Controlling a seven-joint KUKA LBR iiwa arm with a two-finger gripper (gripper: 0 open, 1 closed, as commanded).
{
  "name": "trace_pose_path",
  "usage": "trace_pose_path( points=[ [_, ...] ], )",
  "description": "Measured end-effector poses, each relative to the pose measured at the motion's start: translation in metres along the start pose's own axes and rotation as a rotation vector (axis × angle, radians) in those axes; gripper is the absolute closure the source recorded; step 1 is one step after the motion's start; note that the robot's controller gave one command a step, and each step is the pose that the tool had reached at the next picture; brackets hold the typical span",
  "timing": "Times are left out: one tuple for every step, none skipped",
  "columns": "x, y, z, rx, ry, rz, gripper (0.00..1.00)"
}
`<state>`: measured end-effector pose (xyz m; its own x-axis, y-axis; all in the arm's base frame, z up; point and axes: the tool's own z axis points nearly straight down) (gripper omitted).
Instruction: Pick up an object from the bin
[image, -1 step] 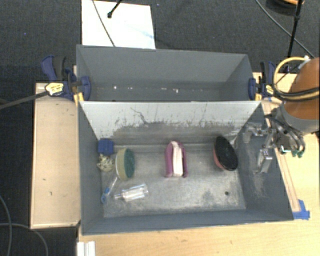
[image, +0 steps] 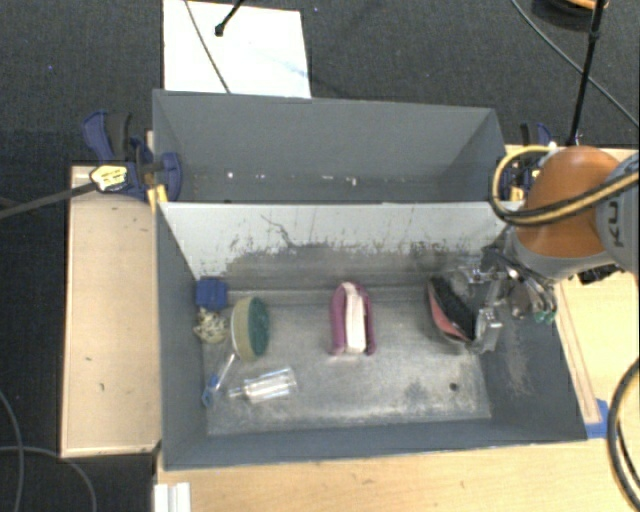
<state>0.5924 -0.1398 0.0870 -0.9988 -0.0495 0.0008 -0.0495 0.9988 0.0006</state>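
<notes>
Several small things lie spread on the floor of the grey bin (image: 400, 395), and the one nearest the end effector (image: 487, 322) is a black and red object (image: 448, 308) at the right end, toward the back wall. The end effector sits low, just beside that object's right edge; whether it is apart, together or clamped on the object cannot be told. For a sound pick, it would be wise to centre over the object's narrow width, keep clear of the sloping right wall, close firmly and lift straight up. A pink and white object (image: 349, 320) lies well apart at mid-floor, while a green and cream disc (image: 250, 327) and a clear plastic piece (image: 266, 385) sit at the left, so nothing crowds the grasp.
</notes>
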Motion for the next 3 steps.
trace_pose_path(
  points=[
    [0.004,0.008,0.016,0.001,-0.006,-0.001,0.00],
    [0.002,0.008,0.014,0.003,-0.010,-0.005,1.00],
    [0.017,0.013,-0.136,0.004,-0.011,-0.012,1.00]
  ],
)
